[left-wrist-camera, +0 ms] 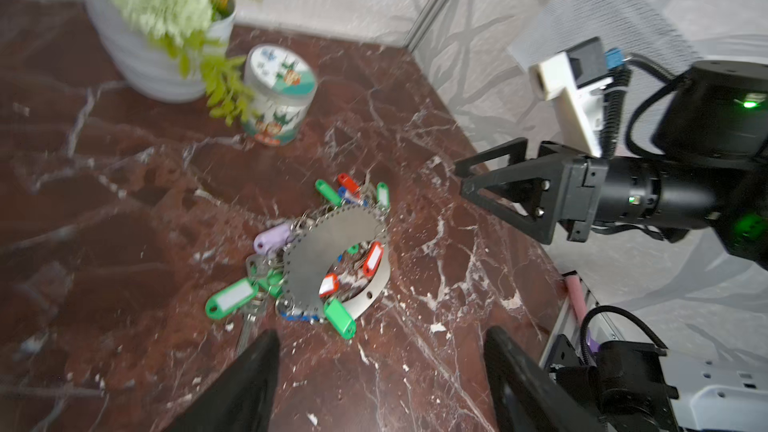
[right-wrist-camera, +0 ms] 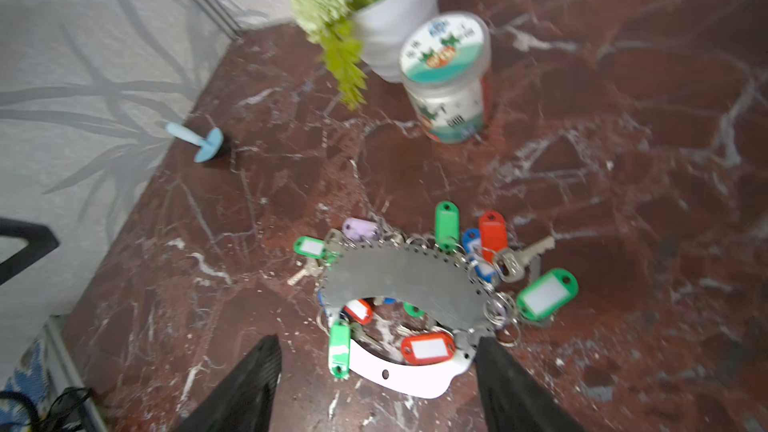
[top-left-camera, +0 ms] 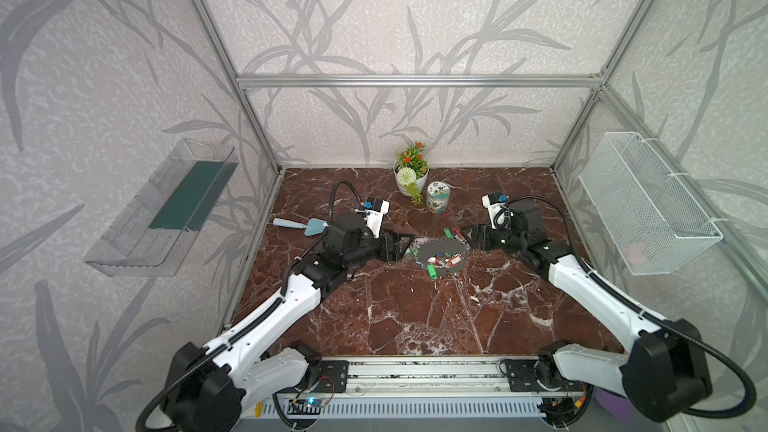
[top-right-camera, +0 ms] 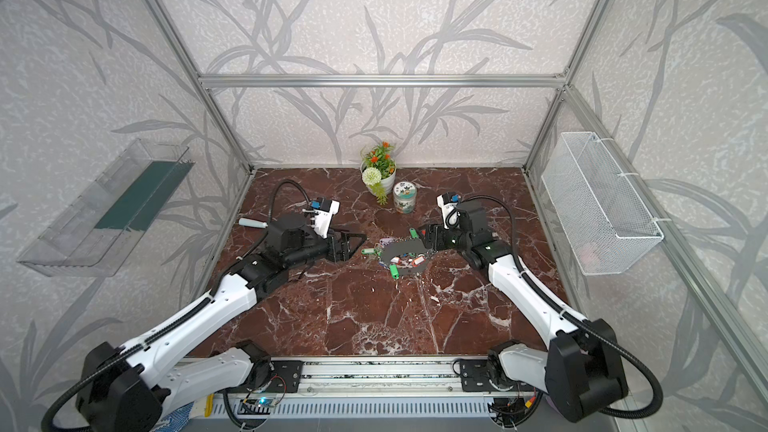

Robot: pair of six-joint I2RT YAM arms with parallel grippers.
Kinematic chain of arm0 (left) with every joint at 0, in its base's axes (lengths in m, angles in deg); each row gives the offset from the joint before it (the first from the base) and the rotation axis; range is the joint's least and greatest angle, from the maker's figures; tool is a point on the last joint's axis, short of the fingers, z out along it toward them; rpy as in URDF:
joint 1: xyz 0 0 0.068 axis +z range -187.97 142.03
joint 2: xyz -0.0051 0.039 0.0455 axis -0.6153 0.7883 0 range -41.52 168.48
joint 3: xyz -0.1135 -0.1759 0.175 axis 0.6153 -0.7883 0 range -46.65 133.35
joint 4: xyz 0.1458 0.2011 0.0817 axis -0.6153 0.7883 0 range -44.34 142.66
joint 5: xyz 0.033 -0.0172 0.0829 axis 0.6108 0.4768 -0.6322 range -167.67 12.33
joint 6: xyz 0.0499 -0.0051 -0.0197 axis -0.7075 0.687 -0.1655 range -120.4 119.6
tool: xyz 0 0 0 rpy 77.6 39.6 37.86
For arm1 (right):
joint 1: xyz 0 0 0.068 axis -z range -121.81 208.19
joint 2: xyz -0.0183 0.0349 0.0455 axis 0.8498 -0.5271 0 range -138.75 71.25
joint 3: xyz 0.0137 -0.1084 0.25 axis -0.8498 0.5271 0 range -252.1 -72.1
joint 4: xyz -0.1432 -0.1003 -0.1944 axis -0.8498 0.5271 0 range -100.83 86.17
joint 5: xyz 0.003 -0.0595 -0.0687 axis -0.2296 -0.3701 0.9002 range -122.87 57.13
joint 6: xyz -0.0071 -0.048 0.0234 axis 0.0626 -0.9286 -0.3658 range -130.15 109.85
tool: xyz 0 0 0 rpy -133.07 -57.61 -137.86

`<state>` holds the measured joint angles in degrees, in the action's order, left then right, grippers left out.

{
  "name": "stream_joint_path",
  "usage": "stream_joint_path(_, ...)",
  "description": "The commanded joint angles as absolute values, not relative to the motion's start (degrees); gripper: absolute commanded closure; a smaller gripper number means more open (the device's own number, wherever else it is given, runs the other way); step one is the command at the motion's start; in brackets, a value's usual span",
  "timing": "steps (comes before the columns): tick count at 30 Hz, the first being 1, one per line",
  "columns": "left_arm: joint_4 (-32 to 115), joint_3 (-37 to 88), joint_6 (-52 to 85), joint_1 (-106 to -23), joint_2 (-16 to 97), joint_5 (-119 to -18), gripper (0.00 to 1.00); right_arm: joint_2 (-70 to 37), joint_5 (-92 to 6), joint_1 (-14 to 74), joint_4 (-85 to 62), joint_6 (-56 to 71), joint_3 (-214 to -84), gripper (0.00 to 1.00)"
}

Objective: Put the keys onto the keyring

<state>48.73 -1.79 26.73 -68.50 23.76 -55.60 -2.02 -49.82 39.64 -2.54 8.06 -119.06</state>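
The keyring (top-left-camera: 442, 252) (top-right-camera: 405, 254), a silvery crescent plate hung with keys and coloured tags, lies flat on the marble table between both arms. The keys with the lilac tag (left-wrist-camera: 272, 238) (right-wrist-camera: 360, 229) rest against its toothed outer edge on the left arm's side; whether they hang from it I cannot tell. My left gripper (left-wrist-camera: 382, 334) (top-left-camera: 408, 248) is open just short of the bunch, with bare table between its fingers. My right gripper (right-wrist-camera: 377, 340) (top-left-camera: 467, 238) is open at the opposite end. Nothing lies between its fingers.
A white pot of artificial flowers (top-left-camera: 411, 178) and a lidded jar (top-left-camera: 438, 197) stand behind the keyring. A pale blue trowel (top-left-camera: 299, 226) lies behind the left arm. On the side walls hang a wire basket (top-left-camera: 648, 201) and a clear tray (top-left-camera: 166, 205).
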Motion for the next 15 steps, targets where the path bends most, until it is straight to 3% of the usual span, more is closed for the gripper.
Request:
stream_joint_path(1,52.4,-0.3,30.0,-68.2,28.1,-56.6,0.28,-6.3,-46.6,39.9,-0.6,11.0,-120.8,0.28)
stream_joint_path(3,50.4,-0.3,30.9,-68.3,30.3,-54.4,0.29,-9.2,-49.1,39.2,-2.7,12.8,-121.1,0.35)
stream_joint_path(10,48.0,-0.1,32.4,-68.2,32.5,-53.9,0.22,-20.4,-49.6,32.5,-5.9,17.9,-124.1,0.39)
stream_joint_path(15,48.4,-1.1,31.0,-68.1,30.3,-54.3,0.02,-25.8,-49.8,29.2,-9.9,21.8,-124.4,0.4)
